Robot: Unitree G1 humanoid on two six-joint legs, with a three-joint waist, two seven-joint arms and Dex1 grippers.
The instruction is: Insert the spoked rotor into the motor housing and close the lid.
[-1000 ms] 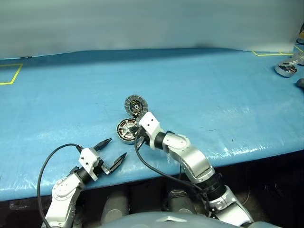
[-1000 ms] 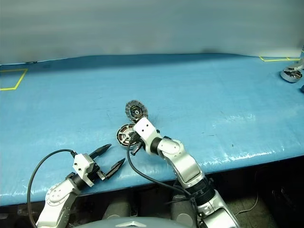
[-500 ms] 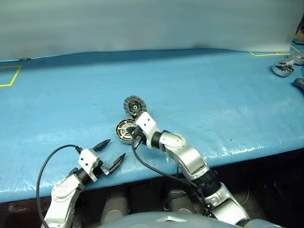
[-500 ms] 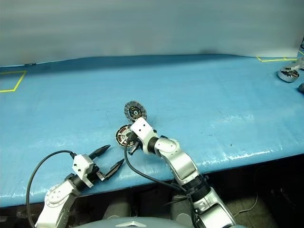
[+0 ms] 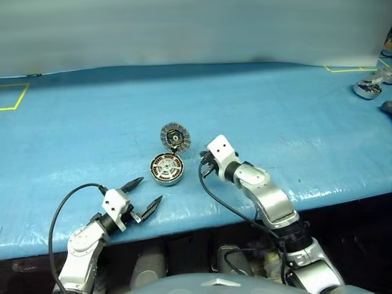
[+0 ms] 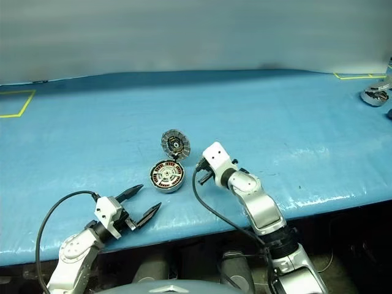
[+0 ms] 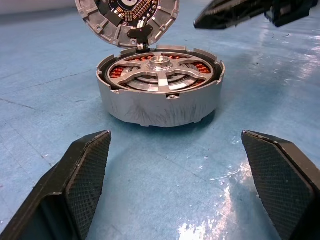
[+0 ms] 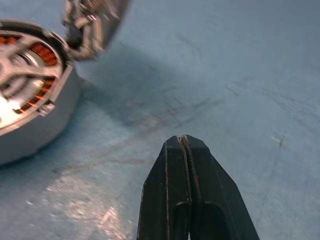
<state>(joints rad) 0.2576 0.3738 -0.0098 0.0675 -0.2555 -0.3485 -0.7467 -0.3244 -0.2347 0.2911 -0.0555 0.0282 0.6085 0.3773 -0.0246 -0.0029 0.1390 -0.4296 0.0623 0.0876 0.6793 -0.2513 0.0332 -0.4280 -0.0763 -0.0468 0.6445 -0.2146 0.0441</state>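
The motor housing point(image 5: 166, 169) sits on the blue table near its front edge. The spoked rotor point(image 7: 161, 67) lies inside it, silver spokes over the copper windings. The lid point(image 5: 175, 136) stands upright, attached at the housing's far rim, with its dark inner face showing. My right gripper point(image 8: 184, 141) is shut and empty. It hovers just right of the housing, apart from it, and its fingertips point(image 7: 235, 11) also show in the left wrist view. My left gripper point(image 5: 146, 192) is open and empty, level, in front of the housing and a little to its left.
The table's front edge point(image 5: 202, 217) runs just nearer to me than my left gripper. A silver object point(image 5: 367, 89) lies at the far right back. Yellow tape marks point(image 5: 17, 98) sit at the left and right back corners. A black cable point(image 5: 61, 208) loops from my left wrist.
My right gripper, still shut, has drawn away from the housing to the right, which now shows uncovered with the rotor inside. The left gripper has stayed in place.
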